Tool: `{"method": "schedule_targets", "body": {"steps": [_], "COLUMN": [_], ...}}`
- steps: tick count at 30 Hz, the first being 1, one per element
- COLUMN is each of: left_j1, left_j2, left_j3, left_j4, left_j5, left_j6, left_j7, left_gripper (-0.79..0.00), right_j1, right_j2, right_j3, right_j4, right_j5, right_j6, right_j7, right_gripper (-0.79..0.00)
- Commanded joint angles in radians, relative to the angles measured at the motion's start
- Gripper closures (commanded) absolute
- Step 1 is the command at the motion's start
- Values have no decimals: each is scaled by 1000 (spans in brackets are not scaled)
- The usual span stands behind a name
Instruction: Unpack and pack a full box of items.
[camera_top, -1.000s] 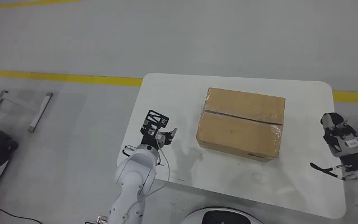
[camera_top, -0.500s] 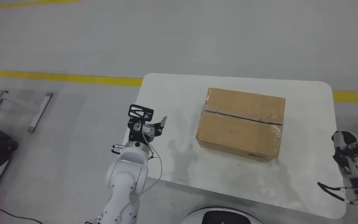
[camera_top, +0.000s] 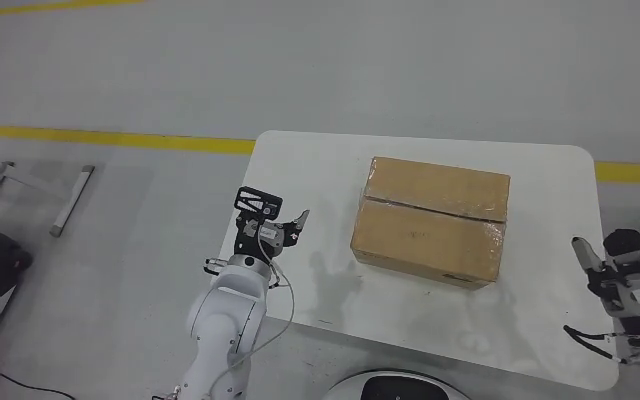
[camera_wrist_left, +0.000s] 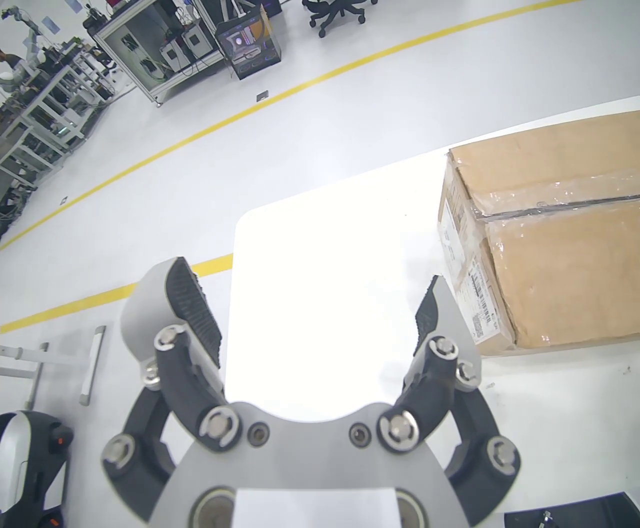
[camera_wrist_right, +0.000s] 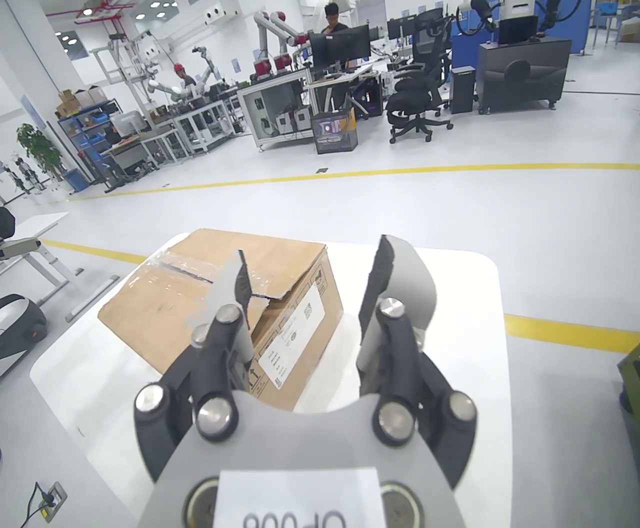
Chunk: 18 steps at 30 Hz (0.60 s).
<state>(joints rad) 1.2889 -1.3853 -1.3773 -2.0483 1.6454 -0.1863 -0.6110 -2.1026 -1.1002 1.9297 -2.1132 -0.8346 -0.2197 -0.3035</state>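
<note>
Cardboard box (camera_top: 430, 222) is lying taped shut on the worktop (camera_top: 300, 170), its long axis running between the left arm (camera_top: 232, 310) and right arm (camera_top: 612, 285), both jaws hanging apart and empty, the left slightly nearer.

White bench (camera_top: 300, 200), rounded corners. One item on it: a brown cardboard box (camera_top: 432, 220), flaps closed, sitting flat around mid-bench, nearer the far edge than the near edge and slightly skewed to the bench edges. Clear tape (camera_wrist_left: 560, 200) runs along the top seam. White printed label (camera_wrist_left: 475, 305) on the short side facing the bench's left edge.
</note>
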Motion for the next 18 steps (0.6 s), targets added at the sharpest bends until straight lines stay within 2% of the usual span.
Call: {"method": "schedule_targets", "body": {"steps": [1,4,7,18], "left_j1": [0,0,0,0], "left_j2": [0,0,0,0], "left_j3": [0,0,0,0], "left_j4": [0,0,0,0], "left_j5": [0,0,0,0], "left_j6": [0,0,0,0], "left_j7": [0,0,0,0], "left_gripper": [-785,-785,-785,-784], "right_j1": [0,0,0,0], "right_j2": [0,0,0,0], "right_j3": [0,0,0,0], "right_j4": [0,0,0,0], "right_j5": [0,0,0,0], "right_j6": [0,0,0,0], "right_j7": [0,0,0,0], "right_gripper": [-603,-717,-771,-785]}}
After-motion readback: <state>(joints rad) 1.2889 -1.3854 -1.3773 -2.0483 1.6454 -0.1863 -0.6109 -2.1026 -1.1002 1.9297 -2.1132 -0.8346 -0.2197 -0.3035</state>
